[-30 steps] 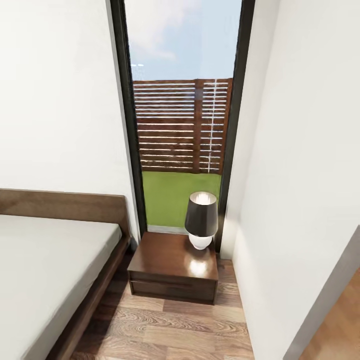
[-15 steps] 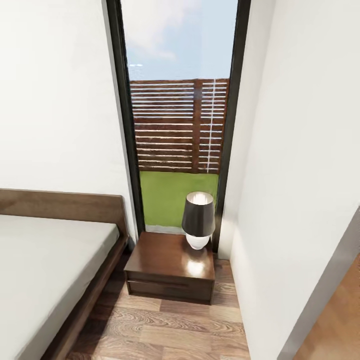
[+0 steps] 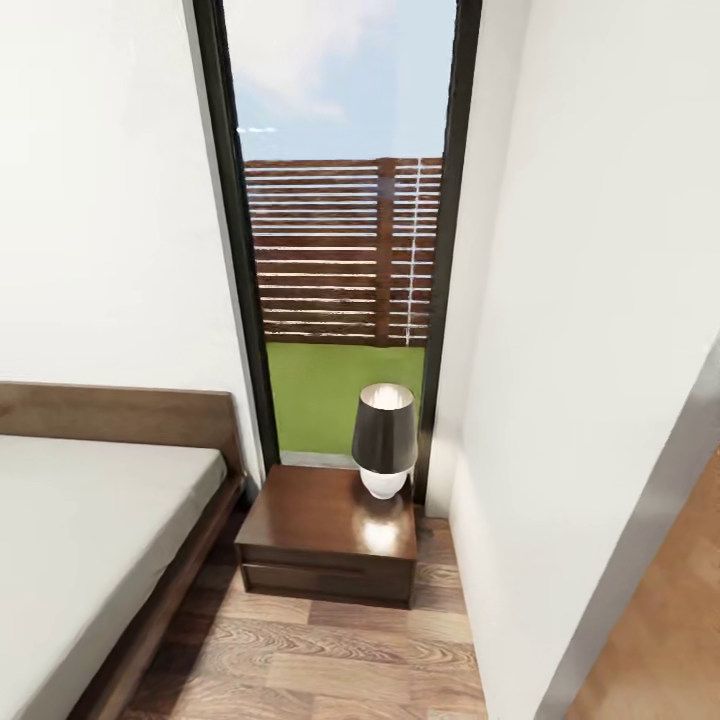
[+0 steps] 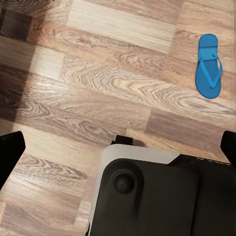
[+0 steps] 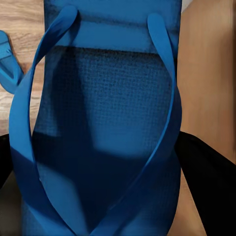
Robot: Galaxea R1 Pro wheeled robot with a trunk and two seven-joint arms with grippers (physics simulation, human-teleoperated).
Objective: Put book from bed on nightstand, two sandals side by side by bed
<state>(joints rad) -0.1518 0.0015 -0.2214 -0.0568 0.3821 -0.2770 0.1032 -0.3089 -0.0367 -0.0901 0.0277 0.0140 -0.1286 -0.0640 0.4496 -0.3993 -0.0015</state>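
Note:
A bright blue sandal (image 5: 103, 123) lies lengthwise between the black fingers (image 5: 209, 182) of my right gripper (image 5: 105, 167), which is shut on it. The toe of the second sandal (image 5: 7, 59) shows on the wood floor beside it. The left wrist view has a blue sandal (image 4: 209, 66) flat on the planks, well away from my open left gripper (image 4: 120, 147). In the head view the bed (image 3: 90, 540) is at the left and the dark nightstand (image 3: 325, 545) stands beside it under the window. The book is out of view.
A black-shaded lamp (image 3: 384, 438) stands on the nightstand's right rear corner. A white wall (image 3: 560, 350) closes the right side, leaving a narrow strip of floor (image 3: 300, 660) between it and the bed. The robot's dark base (image 4: 157, 196) shows in the left wrist view.
The whole head view has shifted, so the window, lamp and nightstand sit a little further left in the picture; the camera moved, not the things.

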